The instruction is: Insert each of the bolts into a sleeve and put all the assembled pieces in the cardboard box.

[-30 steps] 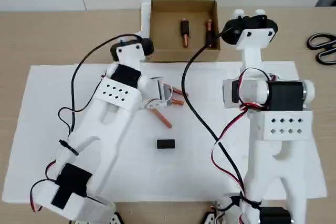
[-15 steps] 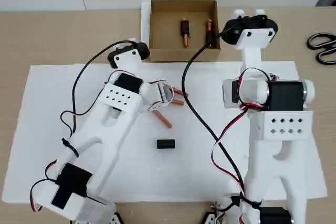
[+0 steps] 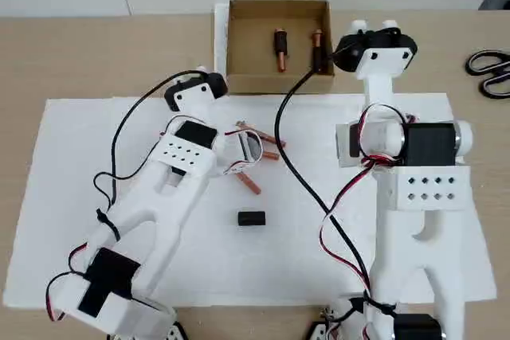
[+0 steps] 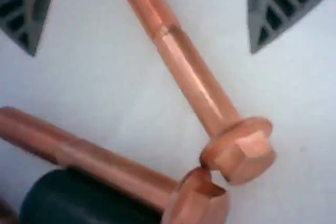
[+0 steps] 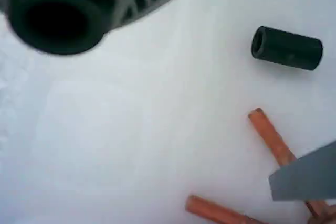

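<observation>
High view looks down on a wooden bench (image 3: 96,53) with a white sheet (image 3: 96,165) spread over it and the cardboard box (image 3: 263,84) just past the sheet's far edge. Two assembled pieces lie in the box, well apart from each other: one (image 3: 280,49) near the middle, the other (image 3: 317,39) close to the wall on the right arm's side, partly crossed by a black cable. A pair of scissors (image 3: 488,69) lies on the bare bench at the far right.

The left gripper (image 3: 249,147) hangs low over the sheet near its middle, above a small group of copper bolts. In the left wrist view its ribbed grey fingers (image 4: 23,9) stand apart on either side of the first bolt (image 4: 194,77), which lies flat on the sheet; neither finger touches it. The head of this bolt touches the head of a second bolt (image 4: 89,156), whose shank runs off at an angle. A third bolt (image 3: 249,183) lies near them, on the side away from a loose black sleeve (image 3: 252,217) that rests on its side on the sheet.

The right arm is folded up by the box's near corner. In the right wrist view the right gripper (image 5: 79,9) is clamped on a second sleeve (image 5: 50,22), held above the sheet with its open end toward the camera.
</observation>
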Available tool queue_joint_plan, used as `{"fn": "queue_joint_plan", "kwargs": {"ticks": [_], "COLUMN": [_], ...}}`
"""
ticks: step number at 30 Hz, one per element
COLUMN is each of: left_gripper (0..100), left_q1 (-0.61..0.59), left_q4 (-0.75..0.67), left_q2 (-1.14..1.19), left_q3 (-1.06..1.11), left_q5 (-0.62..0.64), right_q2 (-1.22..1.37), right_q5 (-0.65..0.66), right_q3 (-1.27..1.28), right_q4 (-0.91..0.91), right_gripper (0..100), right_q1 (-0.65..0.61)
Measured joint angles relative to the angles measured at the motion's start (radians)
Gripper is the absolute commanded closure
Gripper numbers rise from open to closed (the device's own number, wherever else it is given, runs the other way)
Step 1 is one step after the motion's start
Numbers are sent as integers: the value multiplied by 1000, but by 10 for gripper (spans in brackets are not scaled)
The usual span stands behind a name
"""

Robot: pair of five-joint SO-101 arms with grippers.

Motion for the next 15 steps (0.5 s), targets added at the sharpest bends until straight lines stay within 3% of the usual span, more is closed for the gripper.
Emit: {"fn": "queue_joint_plan", "kwargs": {"ticks": [15], "left_gripper": [777], "left_q1": [-28], "left_q4": [-118], "left_q2": [17], "left_q3": [78], "left_q5": [0], "right_q2": [0], "right_q5": [0], "right_q3": [3], "right_q4": [-3], "right_gripper": [995], "right_q1": [2]}}
